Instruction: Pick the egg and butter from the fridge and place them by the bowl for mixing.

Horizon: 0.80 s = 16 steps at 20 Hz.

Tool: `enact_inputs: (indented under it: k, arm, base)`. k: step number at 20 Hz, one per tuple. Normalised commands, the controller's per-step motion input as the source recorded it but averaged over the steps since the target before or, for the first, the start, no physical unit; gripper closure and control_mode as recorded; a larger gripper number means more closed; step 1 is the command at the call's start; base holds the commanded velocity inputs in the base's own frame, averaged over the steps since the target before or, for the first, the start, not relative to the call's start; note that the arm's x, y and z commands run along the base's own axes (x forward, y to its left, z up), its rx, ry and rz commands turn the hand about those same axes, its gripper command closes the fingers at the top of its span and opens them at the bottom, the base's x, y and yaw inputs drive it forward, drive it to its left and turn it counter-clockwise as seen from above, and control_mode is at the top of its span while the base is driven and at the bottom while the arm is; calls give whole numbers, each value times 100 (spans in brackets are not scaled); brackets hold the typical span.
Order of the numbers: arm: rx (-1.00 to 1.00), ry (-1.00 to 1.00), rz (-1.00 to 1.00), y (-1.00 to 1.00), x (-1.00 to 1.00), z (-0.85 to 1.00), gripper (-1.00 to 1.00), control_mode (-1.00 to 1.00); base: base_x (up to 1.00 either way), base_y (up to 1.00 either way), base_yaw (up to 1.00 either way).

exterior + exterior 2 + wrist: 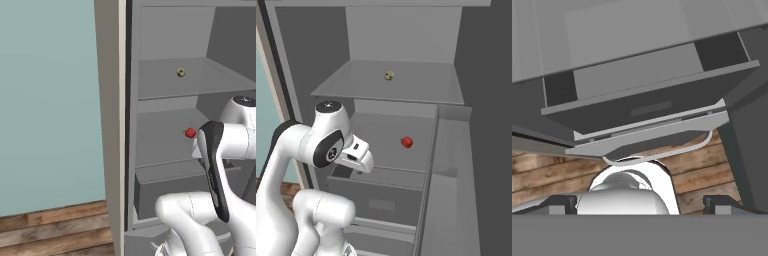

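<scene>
The jaws stand wide and empty, tips at the bottom corners of the hand view, pointing down past the drawer [647, 107] at the wooden floor [552, 172]. The arm is folded before the open fridge [391, 35]. A small pale round thing [389, 75] lies on the upper shelf [421, 87], a red one [407, 142] on the shelf below.

Left base view: from behind the arm, facing the open grey-walled fridge [165, 85] at frame right. Right base view: nearer, facing the same shelves from the other side. Hand view: looking down at the wide grey drawer [647, 107], upper frame.
</scene>
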Motion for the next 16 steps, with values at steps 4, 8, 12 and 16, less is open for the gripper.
enact_inputs:
  k: [4,8,12,16]
  arm:
    - [0,0,0,0,0,0,-100,100]
    - [1,-5,0,1,-2,7,-100,-100]
    - [3,-19,0,2,-4,44,-100,-100]
    - [0,-15,0,0,-7,65,-100,-100]
  base:
    - [-5,0,0]
    - [-13,0,0]
    - [0,0,0]
    - [0,0,0]
